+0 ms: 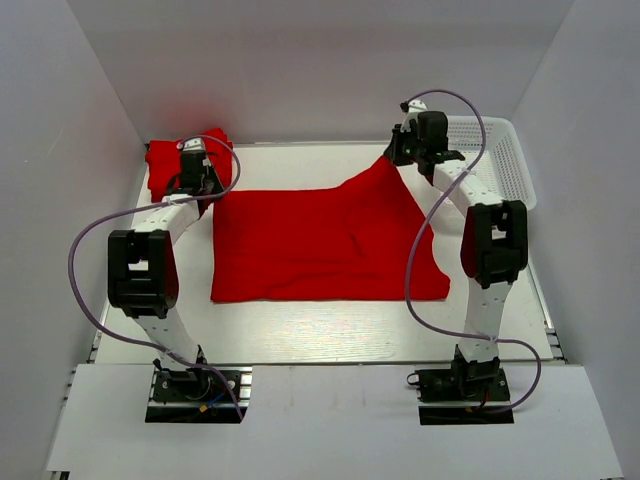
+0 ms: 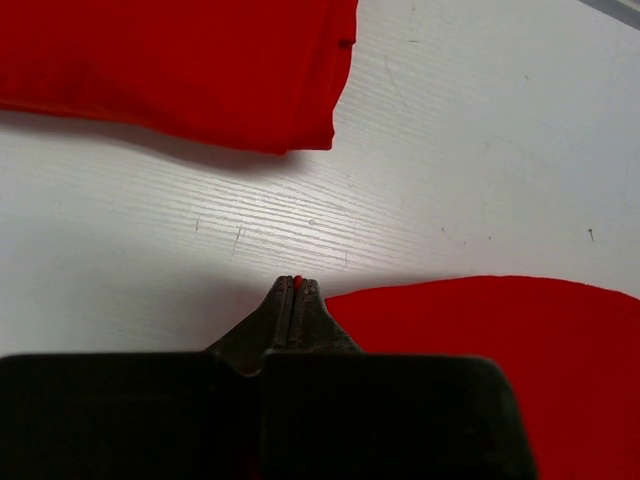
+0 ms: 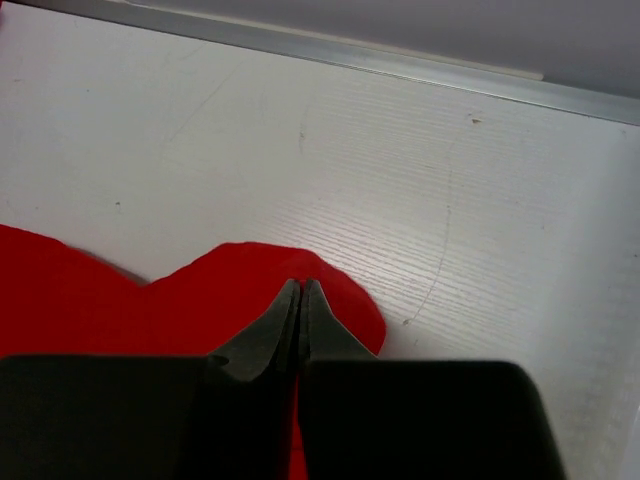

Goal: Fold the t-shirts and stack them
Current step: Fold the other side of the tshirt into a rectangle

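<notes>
Along t-shirt (image 1: pixel 320 245) far edge | left gripper (image 2: pixel 297 284), right gripper (image 3: pixel 301 286) — pinching corners

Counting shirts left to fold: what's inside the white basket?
Only bare mesh shows inside the white basket; no red cloth. Its left end is hidden behind the right arm.

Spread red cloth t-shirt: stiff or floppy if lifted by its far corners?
Likely floppy: the spread red cloth t-shirt tents up to the right gripper while the rest lies flat. Probably light: a fingertip pinch holds it. The middle would likely sag.
</notes>
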You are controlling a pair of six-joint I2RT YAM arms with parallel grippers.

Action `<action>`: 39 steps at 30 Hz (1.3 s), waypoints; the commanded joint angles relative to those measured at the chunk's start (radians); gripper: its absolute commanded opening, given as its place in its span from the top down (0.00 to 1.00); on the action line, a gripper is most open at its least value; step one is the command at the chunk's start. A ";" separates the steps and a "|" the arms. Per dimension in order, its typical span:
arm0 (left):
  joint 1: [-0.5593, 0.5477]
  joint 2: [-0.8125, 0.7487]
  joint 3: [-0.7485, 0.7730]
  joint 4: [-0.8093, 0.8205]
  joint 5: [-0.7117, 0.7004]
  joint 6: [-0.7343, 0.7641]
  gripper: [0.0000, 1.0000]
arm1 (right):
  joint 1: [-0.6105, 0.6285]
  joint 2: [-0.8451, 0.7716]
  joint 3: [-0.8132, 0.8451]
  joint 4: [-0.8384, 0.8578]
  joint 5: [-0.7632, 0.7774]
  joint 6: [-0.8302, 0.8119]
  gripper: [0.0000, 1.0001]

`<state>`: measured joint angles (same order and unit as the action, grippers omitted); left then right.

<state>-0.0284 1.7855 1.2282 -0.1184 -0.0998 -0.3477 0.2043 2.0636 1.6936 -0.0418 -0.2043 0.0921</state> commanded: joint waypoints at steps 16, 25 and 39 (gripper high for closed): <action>-0.004 -0.175 -0.220 0.031 0.032 0.004 1.00 | -0.011 -0.373 -0.531 0.189 -0.057 -0.057 1.00; -0.004 -0.251 -0.309 0.023 -0.067 -0.026 1.00 | -0.009 -0.653 -0.805 0.158 0.051 -0.005 1.00; -0.004 -0.229 -0.319 0.013 -0.155 -0.056 1.00 | -0.006 -0.821 -1.037 0.088 -0.020 0.075 1.00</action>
<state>-0.0299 1.5799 0.9222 -0.1196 -0.2264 -0.3954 0.1967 1.2896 0.6754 0.0509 -0.1989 0.1390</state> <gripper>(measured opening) 0.022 0.012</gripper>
